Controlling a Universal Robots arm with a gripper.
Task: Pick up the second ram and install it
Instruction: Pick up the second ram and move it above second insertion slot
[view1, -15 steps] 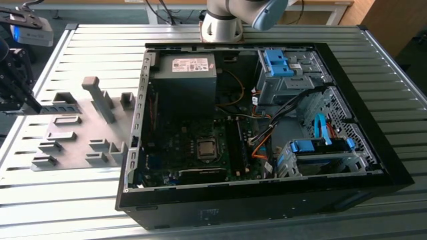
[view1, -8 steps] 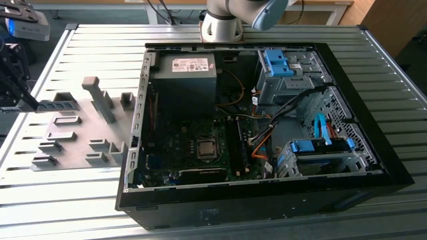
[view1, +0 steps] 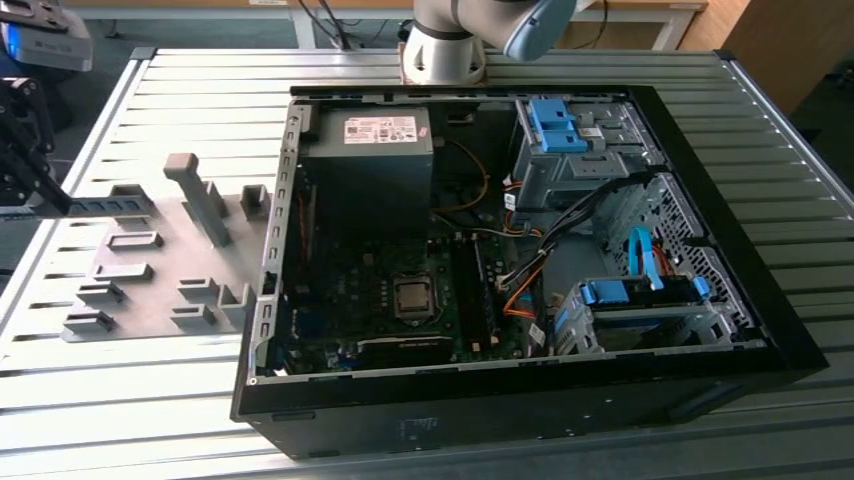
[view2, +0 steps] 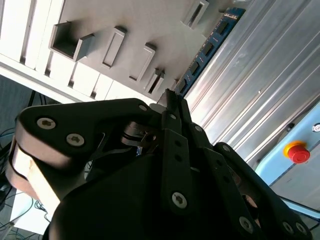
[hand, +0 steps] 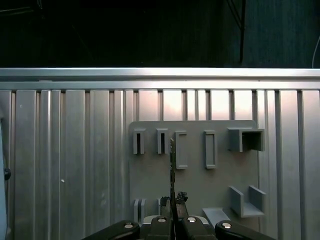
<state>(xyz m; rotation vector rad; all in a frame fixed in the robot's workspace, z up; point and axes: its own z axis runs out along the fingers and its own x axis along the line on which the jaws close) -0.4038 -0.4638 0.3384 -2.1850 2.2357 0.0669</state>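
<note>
The second ram (view1: 110, 205) is a thin blue board with black chips, held level at the exterior view's left over the grey fixture plate (view1: 147, 290). My gripper (view1: 56, 204) is shut on the middle of it. In the second wrist view the ram (view2: 206, 49) runs out from the black fingertips (view2: 169, 102) towards the plate's slotted blocks (view2: 116, 46). In the first wrist view I look along the ram's edge (hand: 172, 165), a thin line rising from my gripper (hand: 173, 201) over the fixture plate (hand: 195, 175). Whether the ram's lower edge clears the slots, I cannot tell.
An open black computer case (view1: 747, 330) lies on the ribbed metal table (view1: 134, 400), with its motherboard (view1: 400, 300), memory slots (view1: 470, 290), power supply (view1: 367, 170) and blue drive cages (view1: 641, 295). The arm's base (view1: 447, 50) stands behind the case. A red stop button (view2: 298, 152) sits beside the table.
</note>
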